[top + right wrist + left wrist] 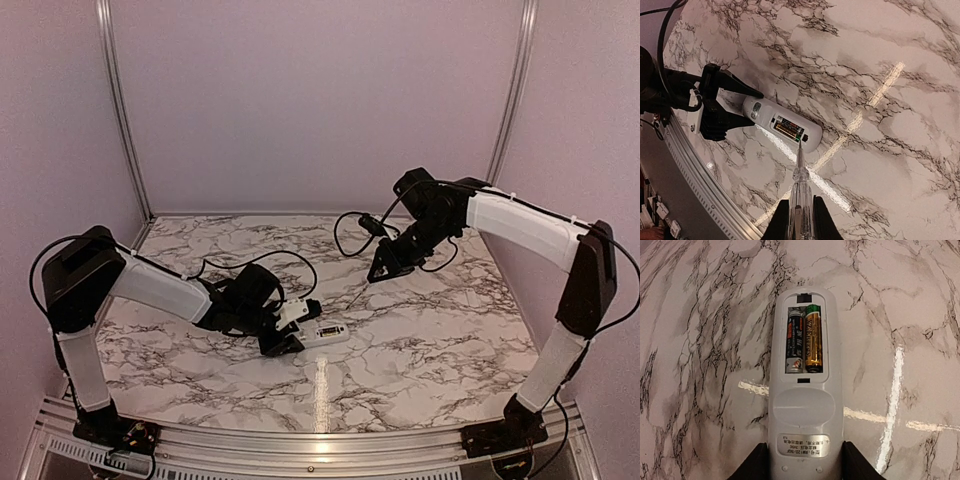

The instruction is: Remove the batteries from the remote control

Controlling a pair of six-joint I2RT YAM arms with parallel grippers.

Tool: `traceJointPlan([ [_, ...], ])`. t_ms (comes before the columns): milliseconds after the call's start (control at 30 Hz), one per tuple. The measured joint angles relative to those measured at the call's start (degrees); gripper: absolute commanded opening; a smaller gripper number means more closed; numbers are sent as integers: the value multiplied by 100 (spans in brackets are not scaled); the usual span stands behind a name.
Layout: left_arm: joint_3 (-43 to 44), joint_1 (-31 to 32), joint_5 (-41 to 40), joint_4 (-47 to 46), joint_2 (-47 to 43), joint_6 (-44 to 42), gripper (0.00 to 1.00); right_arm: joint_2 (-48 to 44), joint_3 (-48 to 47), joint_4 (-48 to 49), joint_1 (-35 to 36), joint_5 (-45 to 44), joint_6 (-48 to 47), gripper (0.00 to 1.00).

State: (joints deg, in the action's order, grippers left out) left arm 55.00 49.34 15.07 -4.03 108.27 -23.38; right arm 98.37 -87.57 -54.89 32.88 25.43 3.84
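Note:
The white remote control (pixel 328 333) lies back-up on the marble table, its battery bay uncovered. My left gripper (pixel 288 330) is shut on its near end; the wrist view shows the remote (pixel 805 405) between the dark fingers (pixel 754 466). Two batteries (pixel 806 340) sit side by side in the bay, one dark, one gold with a green end. My right gripper (pixel 385 265) hangs above and to the right, shut on a thin clear pen-like tool (pixel 801 190). The tool's tip points down at the bay's green-ended corner on the remote (pixel 782 125), with the batteries (pixel 788 128) still in the bay.
A metal rail (pixel 300 440) runs along the table's near edge and shows in the right wrist view (pixel 700 170). Black cables (pixel 350 235) loop beside the right arm. Pale walls with metal posts (pixel 120 110) enclose the back and sides.

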Motion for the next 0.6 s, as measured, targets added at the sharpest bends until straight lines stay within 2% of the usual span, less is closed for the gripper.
traceJointPlan([
  [333, -551, 601, -472, -57, -490, 568, 46, -177, 376, -83, 476, -4, -92, 0],
  [600, -839, 741, -809, -361, -608, 750, 46, -177, 535, -109, 710, -50, -39, 0],
])
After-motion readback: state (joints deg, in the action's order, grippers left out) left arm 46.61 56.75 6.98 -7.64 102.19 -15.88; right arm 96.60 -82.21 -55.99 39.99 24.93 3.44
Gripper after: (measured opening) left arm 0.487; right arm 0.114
